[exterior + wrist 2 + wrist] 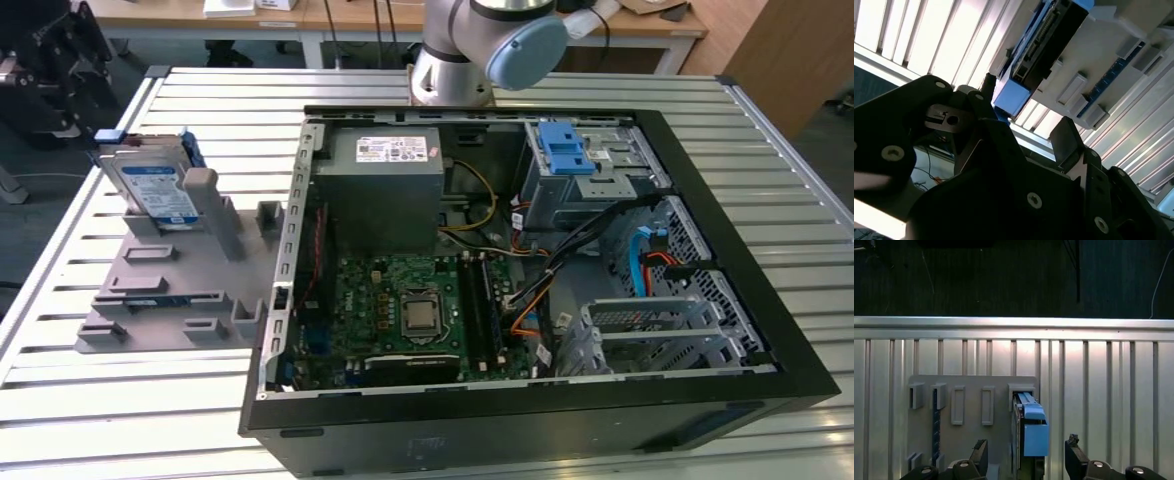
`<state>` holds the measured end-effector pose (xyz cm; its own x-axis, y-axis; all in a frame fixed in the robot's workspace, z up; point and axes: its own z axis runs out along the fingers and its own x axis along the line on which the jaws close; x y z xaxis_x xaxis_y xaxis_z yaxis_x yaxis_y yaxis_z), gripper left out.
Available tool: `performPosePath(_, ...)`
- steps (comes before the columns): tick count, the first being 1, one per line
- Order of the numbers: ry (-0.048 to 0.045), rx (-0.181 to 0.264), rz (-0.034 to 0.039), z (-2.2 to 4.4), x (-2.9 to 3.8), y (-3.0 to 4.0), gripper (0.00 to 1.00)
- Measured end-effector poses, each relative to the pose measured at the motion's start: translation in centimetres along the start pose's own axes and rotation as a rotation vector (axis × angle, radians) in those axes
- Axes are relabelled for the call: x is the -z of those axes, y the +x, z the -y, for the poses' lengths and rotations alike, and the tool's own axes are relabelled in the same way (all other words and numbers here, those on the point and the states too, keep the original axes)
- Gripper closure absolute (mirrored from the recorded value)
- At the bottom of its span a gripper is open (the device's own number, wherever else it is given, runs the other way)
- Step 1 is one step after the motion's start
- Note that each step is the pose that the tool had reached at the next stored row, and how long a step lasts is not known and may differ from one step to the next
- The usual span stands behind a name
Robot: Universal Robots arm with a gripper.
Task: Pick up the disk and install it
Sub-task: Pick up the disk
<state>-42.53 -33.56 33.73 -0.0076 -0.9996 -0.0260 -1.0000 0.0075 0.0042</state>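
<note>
Computer case (534, 425), lid off, fills the exterior view's centre and right. Grey holder (154, 285) lies at that view's left, the disk (151, 190) standing upright in it, upper left, not yet lifted or installed. Gripper (1026, 442), in the first wrist view, hangs spread over the disk, empty.

The disk (151, 190), a silver hard drive with a white-and-blue label in a blue carrier bracket, stands on edge, leaning slightly, in a grey slotted holder (174, 275). The holder rests on the slatted table (134, 400), at the exterior view's left of the open computer case (534, 430).
</note>
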Motion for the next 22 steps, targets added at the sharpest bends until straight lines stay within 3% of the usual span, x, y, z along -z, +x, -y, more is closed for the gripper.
performPosePath(5,0.0,-0.013,-0.0044,-0.24,-0.91,-0.21,0.29)
performPosePath(13,-0.0001,-0.014,-0.005,-0.26,-2.36,-0.19,0.29)
performPosePath(16,-0.0005,-0.014,-0.0051,-0.26,-2.47,-0.19,0.31)
performPosePath(17,-0.0005,-0.014,-0.0051,-0.26,-2.48,-0.19,0.37)
performPosePath(22,-0.0001,-0.014,-0.0049,-0.26,-2.54,-0.18,0.37)
